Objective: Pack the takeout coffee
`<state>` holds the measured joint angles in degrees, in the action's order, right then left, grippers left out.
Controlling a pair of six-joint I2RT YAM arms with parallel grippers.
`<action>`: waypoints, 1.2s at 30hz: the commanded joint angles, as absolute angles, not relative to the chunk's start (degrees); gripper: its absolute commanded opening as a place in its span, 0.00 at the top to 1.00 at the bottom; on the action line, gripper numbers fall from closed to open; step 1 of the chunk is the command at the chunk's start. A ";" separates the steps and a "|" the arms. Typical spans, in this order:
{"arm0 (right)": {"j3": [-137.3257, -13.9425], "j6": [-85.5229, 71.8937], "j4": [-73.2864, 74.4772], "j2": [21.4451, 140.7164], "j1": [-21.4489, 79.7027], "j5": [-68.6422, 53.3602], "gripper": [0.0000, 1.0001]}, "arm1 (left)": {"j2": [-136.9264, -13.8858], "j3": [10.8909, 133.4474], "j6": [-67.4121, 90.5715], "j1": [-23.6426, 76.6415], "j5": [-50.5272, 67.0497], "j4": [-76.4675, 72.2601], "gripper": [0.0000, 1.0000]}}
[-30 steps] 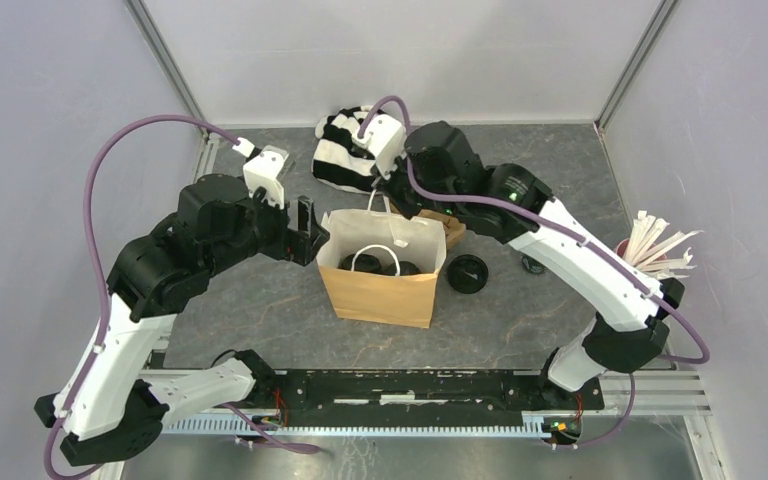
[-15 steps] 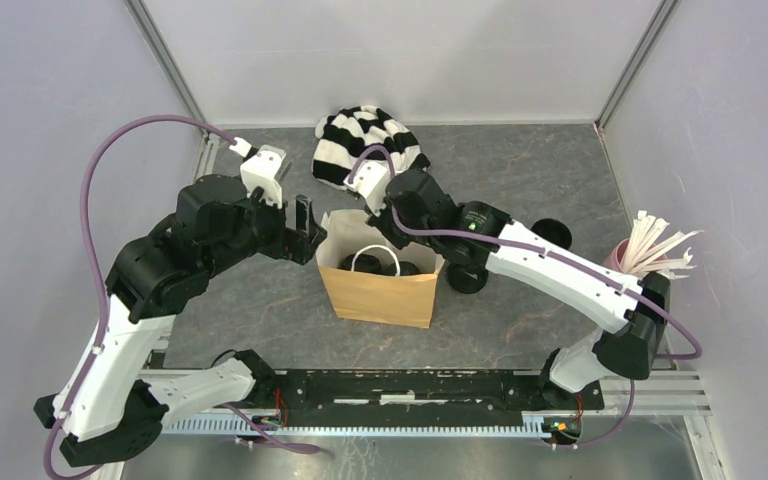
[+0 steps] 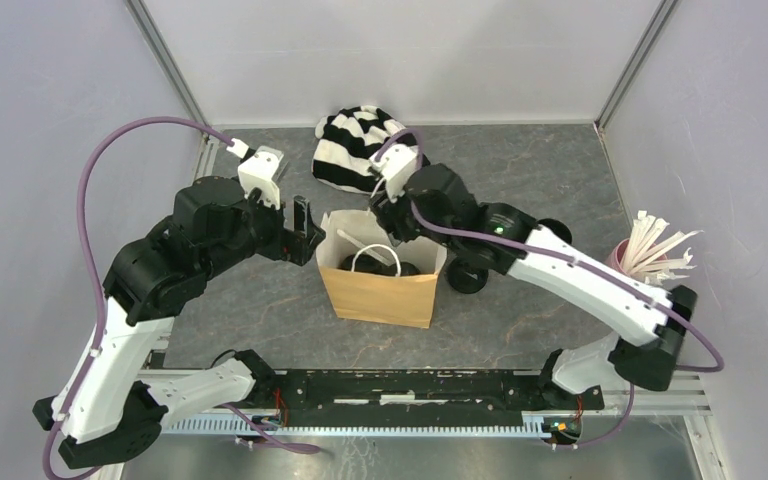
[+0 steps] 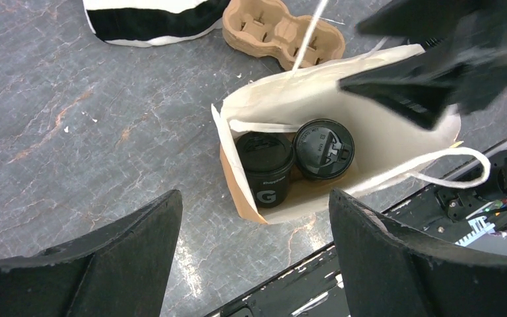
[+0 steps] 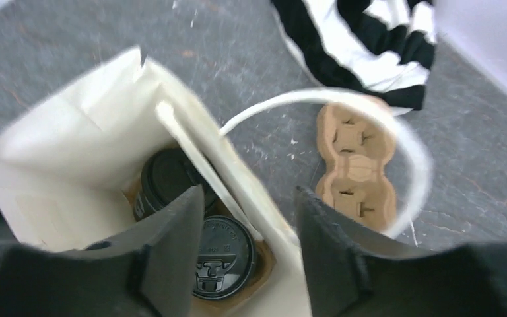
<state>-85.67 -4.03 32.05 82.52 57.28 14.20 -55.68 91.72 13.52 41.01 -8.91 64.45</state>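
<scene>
1. The brown paper bag stands upright and open on the tabletop. Its inside is pale and smooth, and its white cord handles are thin loops.
2. Both coffee cups are at the bottom of the bag, side by side and touching. The cup marked G is matte black with a white letter on its wall. The second cup shows its flat round black plastic lid with a moulded sip tab.
3. Just behind the bag lies the cardboard carrier, moulded brown pulp with two round wells, both empty.
4. Behind the bag and beyond the carrier lies a soft, crumpled black-and-white striped cloth.
5. The left end effector is just beside the bag's left wall. Its jaws are spread wide and hold nothing.
6. The right end effector hangs over the bag's far rim. Its jaws are partly apart with the rim's paper wall between them, and they are not closed on it.
7. Well to the right of the bag, a bundle of white sticks fans out.
8. The tabletop is grey and stone-patterned.
</scene>
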 commanded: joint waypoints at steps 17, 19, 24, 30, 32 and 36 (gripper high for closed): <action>-74.45 -17.82 53.32 62.76 3.96 26.63 0.30 | -55.10 89.91 10.17 41.59 -6.81 62.88 0.09; -74.24 -17.39 53.80 63.05 -0.51 27.16 0.33 | -54.75 89.18 9.51 42.31 -7.41 62.71 0.09; -74.67 -14.19 54.78 64.25 -6.89 32.62 0.40 | -54.43 88.05 8.06 45.55 -11.53 63.31 0.07; -72.20 -9.90 52.43 65.54 -11.61 33.30 0.49 | -54.01 86.28 7.76 47.52 -13.90 63.02 0.06; -71.19 -8.55 50.89 66.05 -12.87 32.18 0.48 | -53.90 86.07 7.75 47.79 -14.35 63.16 0.06; -69.19 -6.27 47.85 67.37 -14.44 29.01 0.48 | -53.89 85.70 7.83 47.99 -14.79 63.18 0.05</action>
<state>-70.83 -9.34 52.12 66.17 -13.28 30.68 -54.57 85.84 10.33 47.55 -12.78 64.27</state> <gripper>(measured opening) 0.520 0.943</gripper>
